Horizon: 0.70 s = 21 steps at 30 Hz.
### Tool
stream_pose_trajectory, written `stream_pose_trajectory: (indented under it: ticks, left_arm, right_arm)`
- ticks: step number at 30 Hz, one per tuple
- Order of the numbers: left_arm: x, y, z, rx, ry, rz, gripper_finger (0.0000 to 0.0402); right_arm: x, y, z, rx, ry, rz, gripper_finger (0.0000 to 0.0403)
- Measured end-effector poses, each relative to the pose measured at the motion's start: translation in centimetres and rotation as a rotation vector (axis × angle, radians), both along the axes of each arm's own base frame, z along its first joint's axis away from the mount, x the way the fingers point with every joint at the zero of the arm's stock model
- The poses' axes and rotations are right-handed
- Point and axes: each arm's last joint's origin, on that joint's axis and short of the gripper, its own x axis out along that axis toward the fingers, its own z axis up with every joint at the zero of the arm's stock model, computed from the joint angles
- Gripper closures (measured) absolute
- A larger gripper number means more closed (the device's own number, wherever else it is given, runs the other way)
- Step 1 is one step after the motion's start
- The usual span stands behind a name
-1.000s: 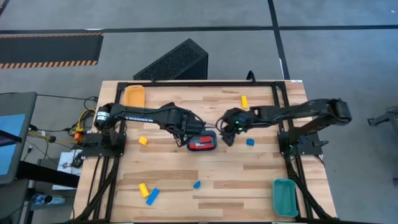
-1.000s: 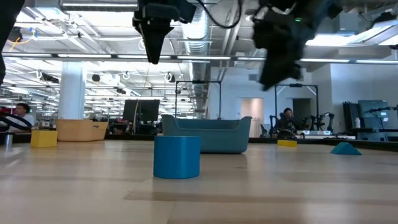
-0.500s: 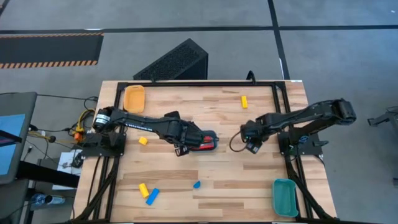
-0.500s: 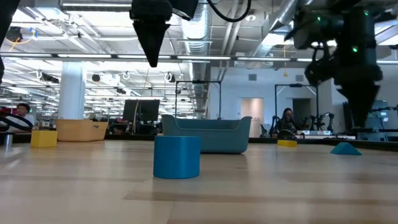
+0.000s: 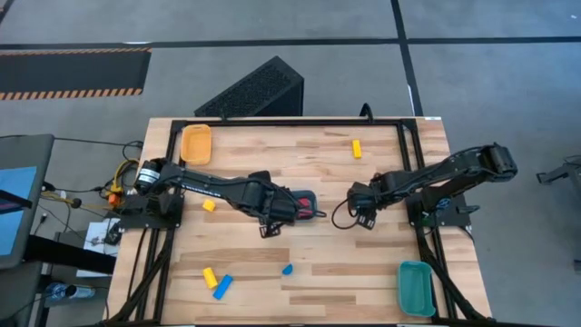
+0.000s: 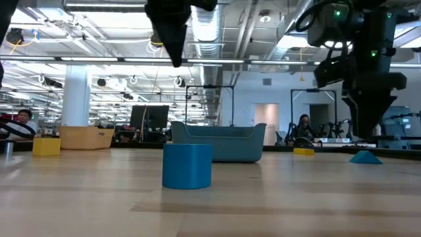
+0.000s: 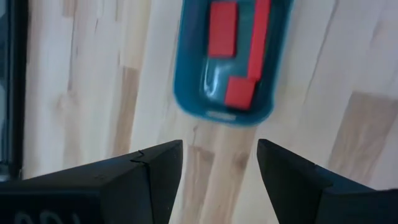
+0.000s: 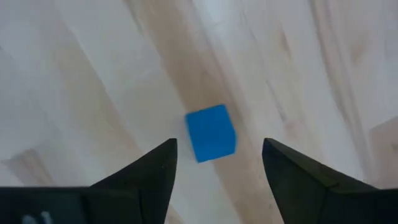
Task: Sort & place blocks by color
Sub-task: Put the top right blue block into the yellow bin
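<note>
My right gripper [image 8: 219, 149] is open and points down over a small blue wedge [image 8: 211, 132], one finger on either side, clear of it. In the low view this gripper [image 6: 368, 131] hangs just above the wedge [image 6: 365, 157]. My left gripper [image 7: 219, 149] is open and empty. It hovers [image 5: 269, 229] just off the near-left end of a teal tray [image 7: 186, 93] that holds three red blocks [image 7: 222, 28]. Loose on the wood lie a yellow bar [image 5: 357, 148], a yellow cube [image 5: 209, 205], a yellow bar [image 5: 210, 277], a blue bar [image 5: 222, 287] and a blue piece [image 5: 287, 269].
A yellow-orange tray [image 5: 196, 143] sits at the far left corner and a second teal tray [image 5: 416, 287] at the near right corner. A black frame [image 5: 290, 123] runs round the tabletop. Bare wood lies between the two grippers and along the near middle.
My right gripper has swung from beside the red-block tray toward the table's right and near edge and has come down over the blue wedge. My left gripper has drawn back from the tray toward the near edge. No block has moved.
</note>
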Motion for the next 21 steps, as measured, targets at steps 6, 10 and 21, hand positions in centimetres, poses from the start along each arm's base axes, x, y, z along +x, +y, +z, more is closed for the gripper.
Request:
stream_pose_trajectory:
  ticks: [6, 10, 21]
  left_arm:
    - [0.9, -0.3, 0.2, -0.039, -0.087, -0.031, 0.0205]
    - [1.2, -0.4, 0.2, -0.049, -0.111, -0.054, 0.0205]
    - [0.9, -0.6, 0.2, -0.070, -0.089, -0.027, 0.0205]
  right_arm:
    - [0.5, -0.4, -1.0, -0.015, 0.039, -0.008, 0.0143]
    - [1.2, -0.2, -2.1, -0.015, 0.063, 0.000, 0.0143]
    - [2.3, 0.2, -5.3, 0.002, 0.193, 0.047, 0.0144]
